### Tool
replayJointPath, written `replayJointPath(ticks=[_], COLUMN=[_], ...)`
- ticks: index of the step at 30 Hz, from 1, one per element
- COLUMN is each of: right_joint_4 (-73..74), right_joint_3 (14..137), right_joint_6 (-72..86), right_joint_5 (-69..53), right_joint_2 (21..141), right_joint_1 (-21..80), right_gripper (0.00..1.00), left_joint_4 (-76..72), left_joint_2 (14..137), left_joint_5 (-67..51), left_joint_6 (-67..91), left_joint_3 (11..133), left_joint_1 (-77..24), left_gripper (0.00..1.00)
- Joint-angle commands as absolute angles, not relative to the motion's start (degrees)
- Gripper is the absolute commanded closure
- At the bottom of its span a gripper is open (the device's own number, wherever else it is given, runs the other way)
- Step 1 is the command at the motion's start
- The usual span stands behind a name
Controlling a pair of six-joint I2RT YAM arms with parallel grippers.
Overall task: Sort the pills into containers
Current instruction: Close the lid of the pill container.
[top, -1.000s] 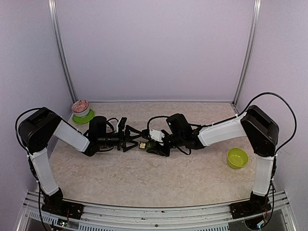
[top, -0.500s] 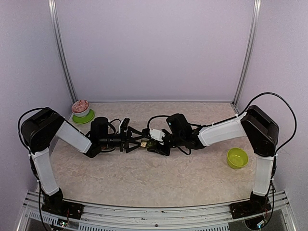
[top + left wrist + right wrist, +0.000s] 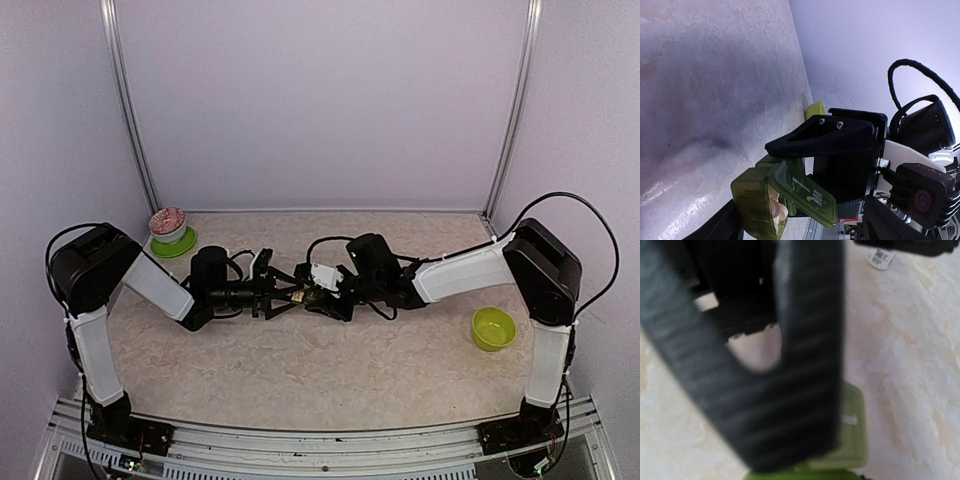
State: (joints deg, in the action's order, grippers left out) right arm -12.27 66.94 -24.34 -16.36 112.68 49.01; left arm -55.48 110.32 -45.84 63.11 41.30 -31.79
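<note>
The containers, a dark green strip of lidded compartments, hang mid-table between the two arms. My right gripper is shut on the strip from the right; in the right wrist view one blurred black finger covers most of the green containers. My left gripper reaches in from the left, open, its jaws straddling the end compartment. In the left wrist view that compartment has its lid ajar, with pale round pills inside. The upper finger lies just above the lid and the lower finger below.
A lime-green bowl sits at the right near the right arm's elbow. A white cup of reddish contents stands on a green saucer at the back left. Purple walls close in the table on three sides.
My left gripper has slid right, up to the strip's end compartment, and its jaws have narrowed. The right gripper and the strip have stayed almost still.
</note>
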Motion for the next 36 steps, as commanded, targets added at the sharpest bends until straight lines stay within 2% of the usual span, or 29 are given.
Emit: replayJointPath(ticks=[1,13,21,23,25,29,36], right_joint_4=[-14.74,-14.68,-15.28,-15.38,-15.53,-15.72,-16.03], right_joint_3=[66.83,66.87,66.03,65.81,65.59,65.40,65.31], right_joint_6=[-23.56,-23.77,-24.32,-24.66,-24.86,-25.13,-25.14], right_joint_5=[-16.90,-16.68,-15.63,-15.31,-15.42,-15.08,-14.88], right_joint_2=[110.13,110.16,110.31,110.37,110.47,110.48,110.15], right_joint_1=[49.35,49.37,49.37,49.32,49.37,49.45,49.74], right_gripper=[0.59,0.60,0.60,0.60,0.60,0.60,0.60], left_joint_4=[-58.86,-60.10,-62.14,-62.23,-61.78,-58.57,-52.52], left_joint_2=[111.25,111.72,111.27,110.61,109.97,108.91,108.05], left_joint_5=[-48.02,-48.21,-47.03,-46.41,-45.68,-44.64,-43.12], left_joint_6=[63.75,64.94,67.84,68.18,68.37,67.61,65.46], left_joint_3=[42.18,42.14,40.78,40.25,40.08,40.70,42.17], left_joint_1=[-32.63,-32.22,-31.68,-31.49,-31.40,-31.39,-31.49], left_gripper=[0.22,0.34,0.37,0.36,0.28,0.18,0.18])
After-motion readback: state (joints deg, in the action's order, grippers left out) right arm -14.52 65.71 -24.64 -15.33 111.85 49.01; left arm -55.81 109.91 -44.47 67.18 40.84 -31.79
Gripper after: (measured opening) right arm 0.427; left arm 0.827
